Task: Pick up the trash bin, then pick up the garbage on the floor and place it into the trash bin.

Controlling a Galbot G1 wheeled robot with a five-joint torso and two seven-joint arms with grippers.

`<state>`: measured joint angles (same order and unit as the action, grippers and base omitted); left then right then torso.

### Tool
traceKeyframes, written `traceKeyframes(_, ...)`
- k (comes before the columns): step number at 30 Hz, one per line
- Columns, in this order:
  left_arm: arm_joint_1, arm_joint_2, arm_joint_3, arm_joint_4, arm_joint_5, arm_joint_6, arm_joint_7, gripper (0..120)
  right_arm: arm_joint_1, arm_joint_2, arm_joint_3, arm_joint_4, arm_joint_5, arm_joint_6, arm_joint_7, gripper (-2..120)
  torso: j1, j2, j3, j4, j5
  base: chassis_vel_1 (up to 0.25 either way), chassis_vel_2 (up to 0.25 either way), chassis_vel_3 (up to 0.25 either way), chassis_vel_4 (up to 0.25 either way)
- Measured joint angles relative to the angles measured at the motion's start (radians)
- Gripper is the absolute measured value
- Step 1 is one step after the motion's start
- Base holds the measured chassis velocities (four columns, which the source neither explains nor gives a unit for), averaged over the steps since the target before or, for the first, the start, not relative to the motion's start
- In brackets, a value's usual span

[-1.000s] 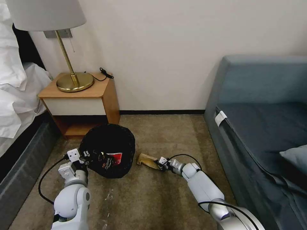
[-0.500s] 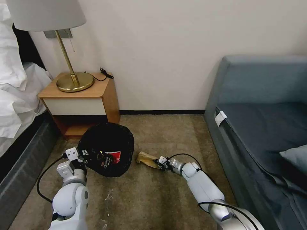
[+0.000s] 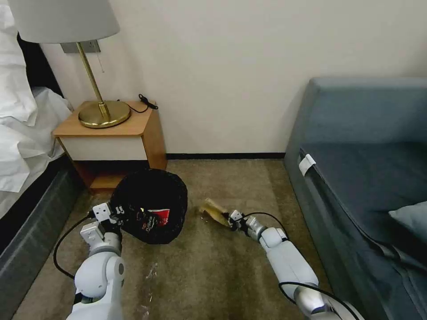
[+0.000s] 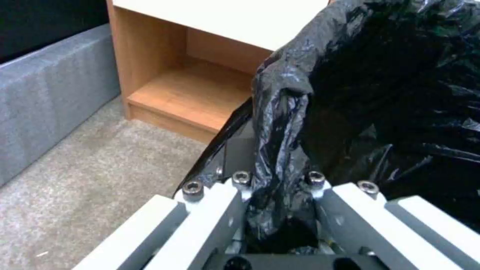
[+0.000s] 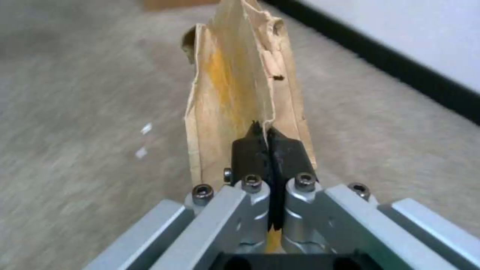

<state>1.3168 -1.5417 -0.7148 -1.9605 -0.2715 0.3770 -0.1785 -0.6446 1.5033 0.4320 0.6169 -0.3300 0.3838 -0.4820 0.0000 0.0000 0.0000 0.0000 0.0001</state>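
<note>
Landmark: we take the trash bin (image 3: 151, 204) as reference; it sits low over the floor (image 3: 209, 275), just in front of the wooden nightstand (image 3: 111, 142).
Trash bin: we see a round body wrapped in a crinkled black bag (image 4: 380, 93), its mouth tipped toward us, with a red-and-white wrapper (image 3: 159, 220) lying inside near the lower rim.
Left gripper: we locate the left gripper (image 3: 116, 214) at the bin's left rim. In the left wrist view the left gripper (image 4: 280, 202) has its jaws drawn narrow, clamped on a gathered fold of the black bag at the rim.
Right gripper: we locate the right gripper (image 3: 229, 218) to the right of the bin, near it but apart from it. In the right wrist view the right gripper (image 5: 270, 144) shows its black fingers (image 5: 247, 153) pressed together, pinching the lower edge of the tan paper scrap (image 5: 240, 82).
Garbage: we see the tan paper scrap (image 3: 214, 211) held between bin and gripper, tilted up and away from the gripper, with its free end pointing toward the bin. We cannot tell whether its far end touches the floor.
Surroundings: we note a brass lamp (image 3: 100, 111) on the nightstand behind the bin, a grey-blue sofa (image 3: 369, 178) well to the bin's right, and white bedding (image 3: 22, 129) to its left.
</note>
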Motion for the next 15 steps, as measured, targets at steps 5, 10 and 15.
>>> traceKeyframes(5,0.000,-0.001,0.004,-0.001,0.001,0.000,-0.001,3,-0.004,-0.010,0.008,0.029,0.111,0.018,0.053,0,0.000,0.000,0.000,0.0000,-0.0001,0.000,0.000,0.000,0.000)
traceKeyframes(10,0.000,-0.001,0.006,-0.001,0.002,0.000,-0.001,3,-0.018,-0.019,-0.046,0.092,0.263,0.018,0.135,0,0.000,0.000,0.000,0.0000,0.0000,0.000,0.000,0.000,0.000)
traceKeyframes(15,0.004,0.002,0.003,0.000,0.000,-0.001,0.000,3,-0.028,-0.021,-0.097,0.162,0.320,0.042,0.218,0,0.000,0.000,0.000,0.0000,-0.0002,0.000,0.000,0.000,0.000)
